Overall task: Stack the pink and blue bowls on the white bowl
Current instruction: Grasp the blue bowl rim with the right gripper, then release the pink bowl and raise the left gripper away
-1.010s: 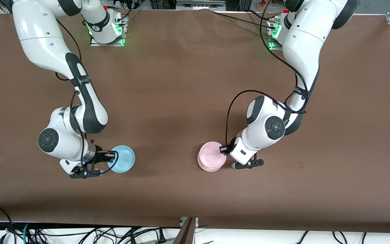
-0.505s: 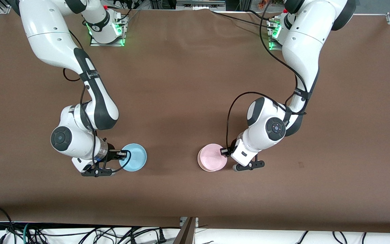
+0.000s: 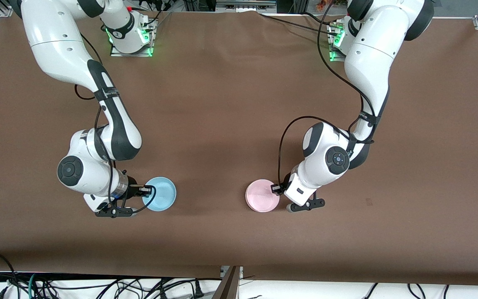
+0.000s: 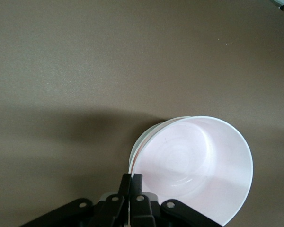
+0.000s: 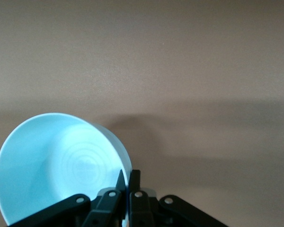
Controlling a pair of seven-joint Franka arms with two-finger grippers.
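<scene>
Two white robot arms reach across a table (image 3: 230,104) covered in brown cloth, seen from a high camera that faces them.

The left gripper (image 3: 276,189) is pinched shut on the rim of the pink bowl (image 3: 261,196). In the left wrist view its fingers (image 4: 131,182) clamp the rim of the pink bowl (image 4: 194,168), one inside and one outside. A thin pale edge, the white bowl (image 4: 144,137), shows just under the pink bowl's rim, so the pink bowl appears to sit nested in it, though whether it rests fully down cannot be told. In the front view the white bowl is hidden beneath the pink one. This pair lies toward the left arm's end of the table, near the middle, fairly near the front camera.

The right gripper (image 3: 147,191) is clenched on the rim of the blue bowl (image 3: 161,194). The right wrist view shows its fingers (image 5: 128,182) closed on the thin edge of the blue bowl (image 5: 61,165), which tilts over the cloth and casts a shadow on it. The blue bowl is toward the right arm's end, well apart from the pink bowl.
</scene>
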